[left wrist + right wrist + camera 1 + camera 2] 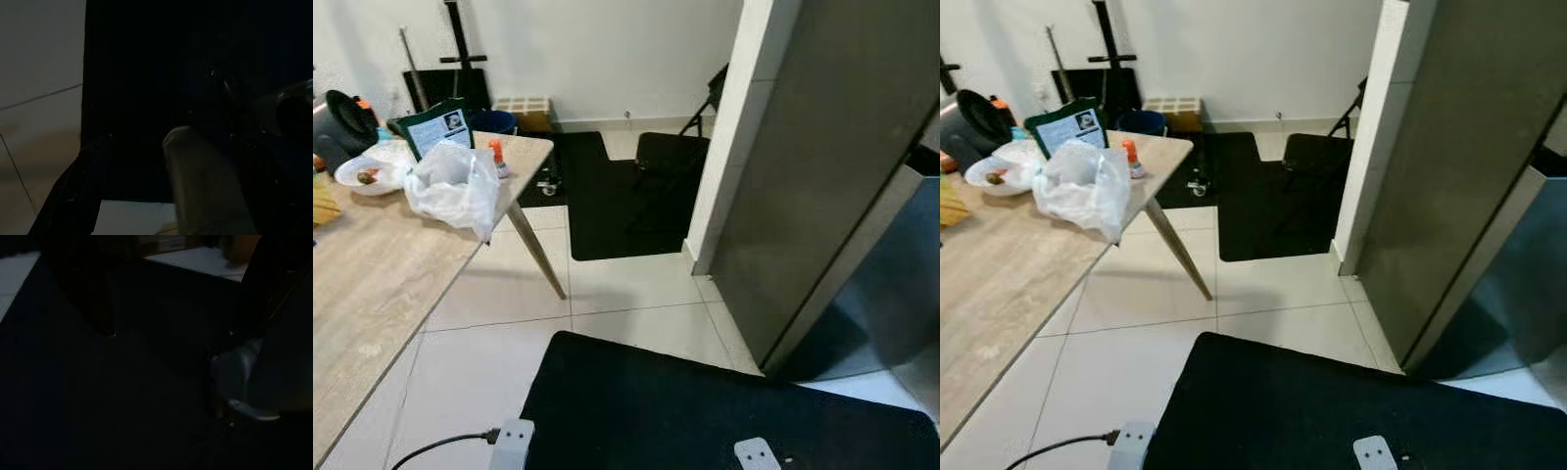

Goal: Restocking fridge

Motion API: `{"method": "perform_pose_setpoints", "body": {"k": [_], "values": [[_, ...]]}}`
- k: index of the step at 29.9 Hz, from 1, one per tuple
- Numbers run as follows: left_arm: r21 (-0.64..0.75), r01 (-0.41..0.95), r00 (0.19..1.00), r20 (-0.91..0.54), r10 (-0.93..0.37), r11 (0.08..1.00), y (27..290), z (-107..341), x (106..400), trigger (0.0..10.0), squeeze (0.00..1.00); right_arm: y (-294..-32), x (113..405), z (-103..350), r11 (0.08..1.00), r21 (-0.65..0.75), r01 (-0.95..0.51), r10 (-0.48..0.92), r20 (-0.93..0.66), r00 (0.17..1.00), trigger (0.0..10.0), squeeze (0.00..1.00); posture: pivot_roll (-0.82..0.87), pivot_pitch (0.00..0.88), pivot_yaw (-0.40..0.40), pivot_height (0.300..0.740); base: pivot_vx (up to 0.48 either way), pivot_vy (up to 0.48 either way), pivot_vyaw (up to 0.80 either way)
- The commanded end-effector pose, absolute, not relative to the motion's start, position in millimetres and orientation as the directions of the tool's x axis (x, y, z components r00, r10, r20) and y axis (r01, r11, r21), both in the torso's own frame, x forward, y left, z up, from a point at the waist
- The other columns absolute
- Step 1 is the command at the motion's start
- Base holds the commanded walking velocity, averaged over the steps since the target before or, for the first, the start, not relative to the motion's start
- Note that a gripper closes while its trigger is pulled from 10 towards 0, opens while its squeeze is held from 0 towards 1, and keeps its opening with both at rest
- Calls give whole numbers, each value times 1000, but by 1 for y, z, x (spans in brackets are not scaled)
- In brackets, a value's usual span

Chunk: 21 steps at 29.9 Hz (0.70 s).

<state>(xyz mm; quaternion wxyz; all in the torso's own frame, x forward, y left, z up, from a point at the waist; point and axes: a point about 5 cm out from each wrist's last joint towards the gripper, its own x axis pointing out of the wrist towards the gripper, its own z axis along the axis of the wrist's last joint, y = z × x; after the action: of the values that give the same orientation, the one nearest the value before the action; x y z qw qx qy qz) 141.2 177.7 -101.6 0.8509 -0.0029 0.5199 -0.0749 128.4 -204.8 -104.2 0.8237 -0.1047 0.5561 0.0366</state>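
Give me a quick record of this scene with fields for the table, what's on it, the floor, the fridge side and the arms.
table: wooden table on the robot's left
on table: white plastic bag, white bowl, small orange-capped bottle, green-framed card
floor: pale tiles, black mat just ahead
right side: tall dark grey fridge
background: black folding chair
arms: both moving over the mat; wrist views very dark

1. A table stands on the left, a fridge on the right, with open floor between them.
2. On the table's far end lie a bag, a bowl to its left, and a small bottle to its right.
3. A mat lies nearest; another mat lies farther back, with a chair on it.
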Motion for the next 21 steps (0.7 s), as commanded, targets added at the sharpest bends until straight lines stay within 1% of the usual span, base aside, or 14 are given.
{"method": "perform_pose_setpoints", "body": {"k": [1,9,16,21], "values": [[-70,142,451,-883,-127,987,179,-100,144,10000,0,-206,126,-105,976,-133,-171,-62,-928,366,10000,0,23,0,27,740,0,0,-788],[-66,146,458,-880,-126,987,180,-99,147,10000,0,-206,125,-105,974,-137,-179,-65,-931,360,10000,0,26,0,28,740,0,0,-788],[-53,165,446,-887,-123,985,181,-100,146,10000,0,-207,126,-105,972,-144,-185,-69,-930,362,10000,0,28,0,27,740,0,0,-788],[-53,158,449,-886,-119,986,181,-100,145,10000,0,-208,126,-105,968,-154,-197,-73,-928,366,10000,0,28,0,27,740,0,0,0]]}}
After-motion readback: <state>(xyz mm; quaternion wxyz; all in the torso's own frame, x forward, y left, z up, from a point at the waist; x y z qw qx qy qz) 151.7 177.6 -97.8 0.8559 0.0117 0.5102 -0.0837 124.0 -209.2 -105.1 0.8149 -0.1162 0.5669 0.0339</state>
